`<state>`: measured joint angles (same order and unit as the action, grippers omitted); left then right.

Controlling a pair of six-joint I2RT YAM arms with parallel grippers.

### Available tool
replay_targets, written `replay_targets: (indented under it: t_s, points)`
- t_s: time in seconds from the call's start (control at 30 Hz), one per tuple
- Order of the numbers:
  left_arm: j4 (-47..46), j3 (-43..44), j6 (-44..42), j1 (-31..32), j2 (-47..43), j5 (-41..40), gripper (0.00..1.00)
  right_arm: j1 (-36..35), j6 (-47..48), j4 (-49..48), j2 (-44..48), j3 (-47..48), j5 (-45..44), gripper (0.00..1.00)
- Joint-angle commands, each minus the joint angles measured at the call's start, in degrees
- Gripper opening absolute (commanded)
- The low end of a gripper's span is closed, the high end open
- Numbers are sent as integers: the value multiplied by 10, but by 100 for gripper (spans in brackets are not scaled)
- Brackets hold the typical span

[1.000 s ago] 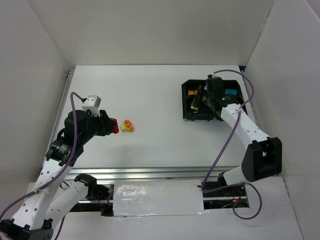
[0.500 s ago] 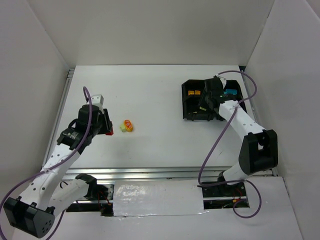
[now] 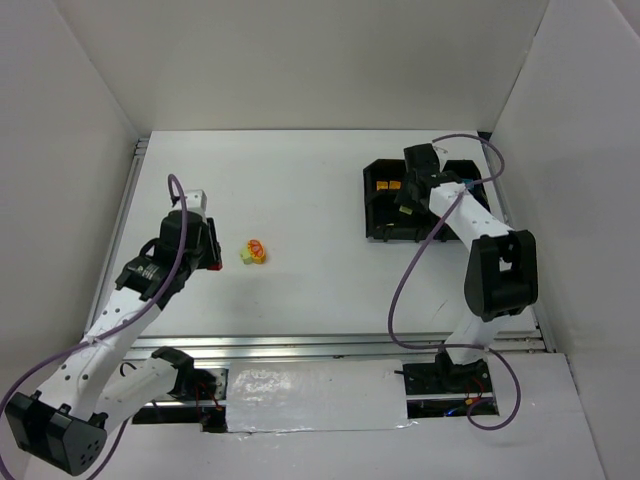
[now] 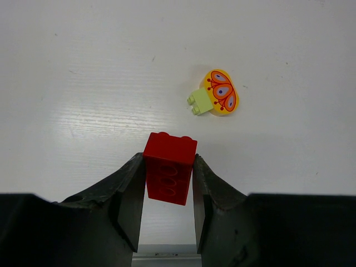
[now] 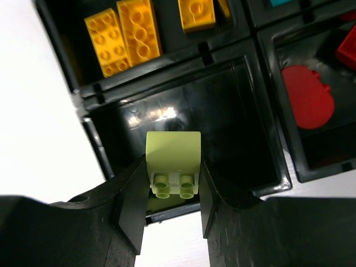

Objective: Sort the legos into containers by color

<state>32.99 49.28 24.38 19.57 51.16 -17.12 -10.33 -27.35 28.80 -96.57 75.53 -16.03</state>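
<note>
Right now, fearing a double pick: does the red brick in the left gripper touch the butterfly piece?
No, bare table separates the left gripper's red brick from the butterfly piece.

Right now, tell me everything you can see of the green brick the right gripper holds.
The green brick is a small pale yellow-green block of glossy plastic, with one smooth face toward the wrist camera and four round studs showing at its near end. The right gripper clamps its two sides; nothing else touches it. It hangs above one compartment of the tray, beside the one holding orange bricks.
</note>
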Motion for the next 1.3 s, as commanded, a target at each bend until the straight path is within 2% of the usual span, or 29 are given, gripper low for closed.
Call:
replay_targets:
  t_s: [0.0,0.03,0.07,0.13,0.17,0.33,0.37,0.53,0.6,0.63,0.67,0.7,0.73,0.77,0.8,0.83,0.9,0.97,1.0,1.13,1.2,1.27]
  points:
    - [-14,19,5,11,-4,-8,0,4,4,14,-18,30,-12,22]
    - [-14,18,5,14,-7,-7,0,3,4,15,-20,33,-14,33]
    - [-14,18,4,14,-8,-6,0,4,1,18,-25,36,-20,54]
    - [-15,18,3,14,-11,0,0,5,1,21,-28,48,-19,68]
    - [-18,16,2,15,-12,4,0,5,1,27,-31,54,-17,81]
    - [-22,16,0,15,-22,29,0,2,5,33,1,72,16,91]
    - [-24,15,0,15,-24,45,0,2,7,29,26,69,24,99]
    - [-36,13,3,15,-46,82,0,1,14,43,66,63,28,99]
    - [-42,26,-2,14,-49,113,0,-1,24,43,81,61,83,99]
    - [-41,35,-1,15,-46,131,0,-6,35,29,92,39,133,99]
    - [-43,59,1,14,-44,153,0,-12,65,-15,115,20,280,98]
    - [-49,68,3,15,-42,173,0,-33,82,-39,125,5,363,98]
    - [-68,78,10,15,-40,233,0,-48,110,-58,132,-15,436,98]
    - [-79,92,15,15,-39,264,0,-68,126,-79,144,-21,547,98]
    - [-92,97,25,15,-36,297,0,-121,142,-84,149,-25,582,98]
    - [-105,102,31,15,-31,362,0,-152,171,-86,157,-29,604,98]
    - [-148,108,56,16,-23,423,0,-212,186,-126,185,-57,679,98]
    - [-199,101,87,16,-21,497,0,-230,148,-242,214,-89,772,98]
    - [-217,88,98,16,-21,541,0,-232,69,-370,231,-127,788,98]
    - [-351,51,174,15,-20,628,0,-235,-106,-620,241,-187,808,98]
    - [-377,39,193,16,-18,641,0,-239,-131,-647,234,-182,799,98]
    - [-390,37,201,16,-17,646,0,-253,-111,-643,233,-176,785,97]
